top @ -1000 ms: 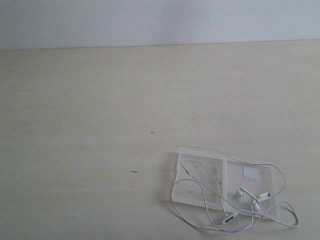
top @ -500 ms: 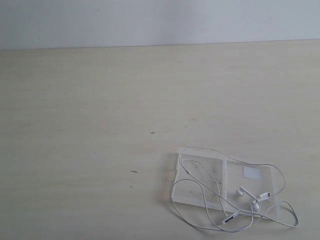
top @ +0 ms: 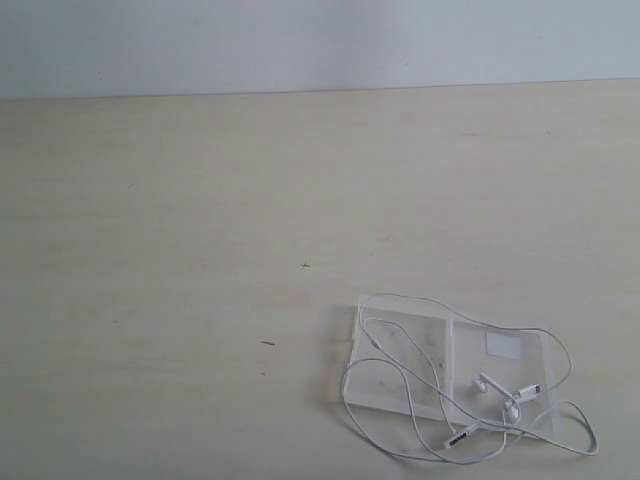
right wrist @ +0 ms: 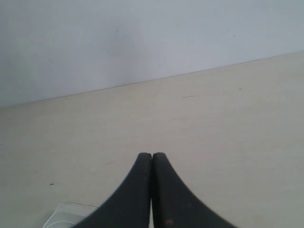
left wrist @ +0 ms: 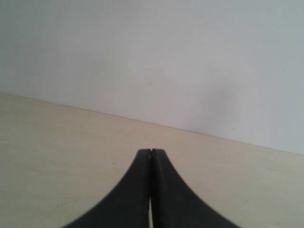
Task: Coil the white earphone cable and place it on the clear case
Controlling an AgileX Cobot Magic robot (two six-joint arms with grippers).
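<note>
The clear case (top: 400, 350) lies open and flat on the table near the front right, with a small white sticker (top: 506, 346) on its right panel. The white earphone cable (top: 402, 378) sprawls in loose loops over it and spills past its front edge; two earbuds (top: 510, 405) and the inline remote (top: 460, 436) rest by the right panel. Neither arm shows in the exterior view. My left gripper (left wrist: 151, 151) is shut, empty, above bare table. My right gripper (right wrist: 152, 154) is shut too, holding nothing; a corner of the clear case (right wrist: 64, 213) shows beside its fingers.
The pale wooden table (top: 200, 220) stretches back to a plain grey-white wall (top: 320, 40). A few small dark specks (top: 268, 343) mark the surface left of the case.
</note>
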